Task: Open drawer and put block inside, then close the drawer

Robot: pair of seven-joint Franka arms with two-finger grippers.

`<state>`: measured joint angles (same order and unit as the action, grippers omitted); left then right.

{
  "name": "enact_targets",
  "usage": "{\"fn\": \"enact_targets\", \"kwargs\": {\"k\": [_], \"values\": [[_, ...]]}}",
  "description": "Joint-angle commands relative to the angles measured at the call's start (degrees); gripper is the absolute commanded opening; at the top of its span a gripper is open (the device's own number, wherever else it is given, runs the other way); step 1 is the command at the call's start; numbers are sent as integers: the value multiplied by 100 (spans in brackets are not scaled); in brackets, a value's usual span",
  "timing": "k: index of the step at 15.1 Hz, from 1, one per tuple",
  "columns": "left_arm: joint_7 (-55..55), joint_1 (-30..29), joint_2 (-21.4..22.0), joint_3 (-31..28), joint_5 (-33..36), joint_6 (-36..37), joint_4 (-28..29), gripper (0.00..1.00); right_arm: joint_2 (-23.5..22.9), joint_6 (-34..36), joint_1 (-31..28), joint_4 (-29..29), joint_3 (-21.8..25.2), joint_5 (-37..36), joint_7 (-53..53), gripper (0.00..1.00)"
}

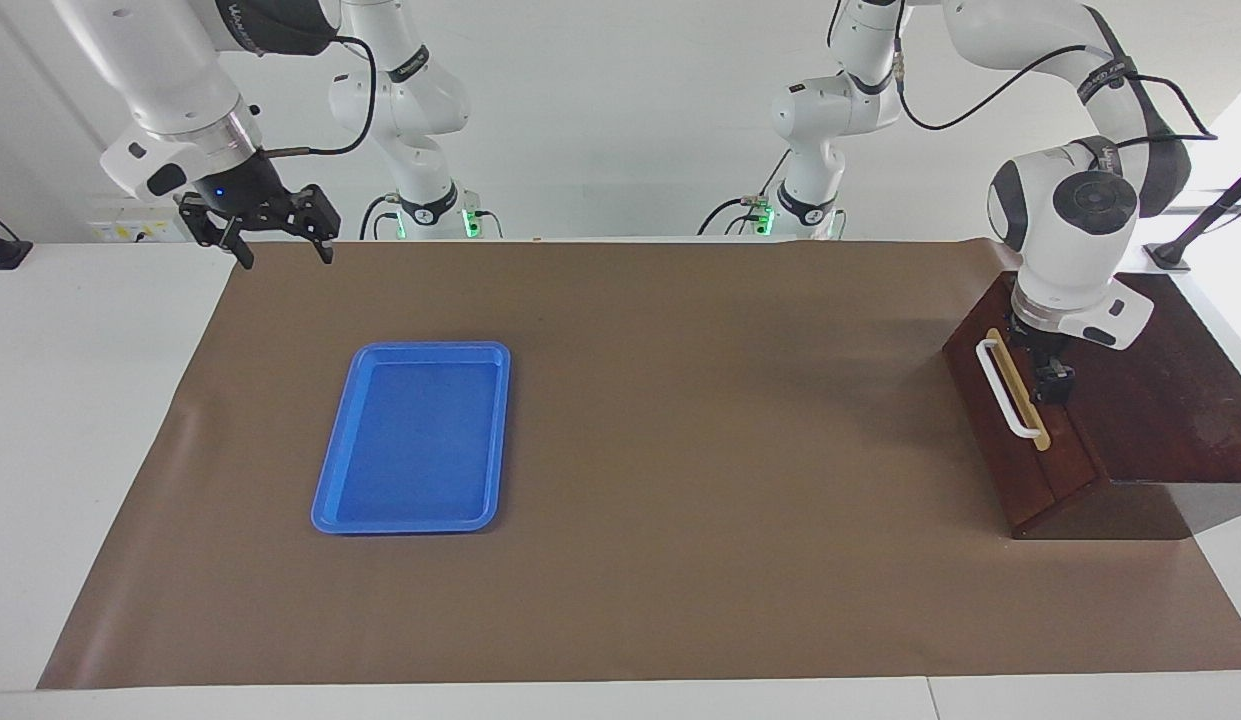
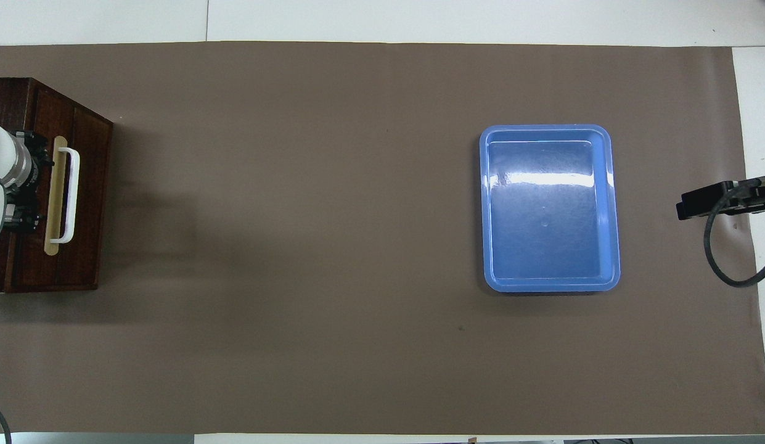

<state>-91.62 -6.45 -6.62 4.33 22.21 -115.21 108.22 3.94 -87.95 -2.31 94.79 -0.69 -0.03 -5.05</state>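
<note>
Right pincer (image 1: 278,238): raised over the edge of the brown mat at the right arm's end of the table (image 1: 100,420), fingers spread wide, holding nothing. The right arm waits there.

Left pincer (image 1: 1048,378): down at the drawer (image 1: 1020,440), just beside the white bar handle (image 1: 1005,388), at the top edge of the drawer front. Whether its fingers are spread or closed cannot be told; the wrist covers them.

The drawer sits at the left arm's end of the table. Its dark reddish-brown front appears flush with the cabinet (image 1: 1170,400), and no interior shows.

The blue tray (image 1: 325,490) lies flat on the mat toward the right arm's end, well apart from the drawer, with nothing in it.

The block is not visible in either view.
</note>
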Motion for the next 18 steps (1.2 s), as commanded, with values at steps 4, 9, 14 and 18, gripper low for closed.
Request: {"fn": "enact_targets", "kwargs": {"k": [4, 9, 14, 18], "values": [[913, -5, -15, 33, 109, 242, -274, 100, 1, 85, 38, -40, 34, -50, -93, 100], [3567, 13, 240, 59, -1014, 1024, -793, 100, -17, 112, 20, -40, 34, -41, -102, 100], [7046, 39, 671, 121, -2228, 2167, -845, 100, -17, 129, 12, -40, 25, -59, -102, 100], [7911, 74, 654, 489, -2247, 2354, -854, 100, 1, 121, 38, -40, 34, -50, -93, 100]]}}
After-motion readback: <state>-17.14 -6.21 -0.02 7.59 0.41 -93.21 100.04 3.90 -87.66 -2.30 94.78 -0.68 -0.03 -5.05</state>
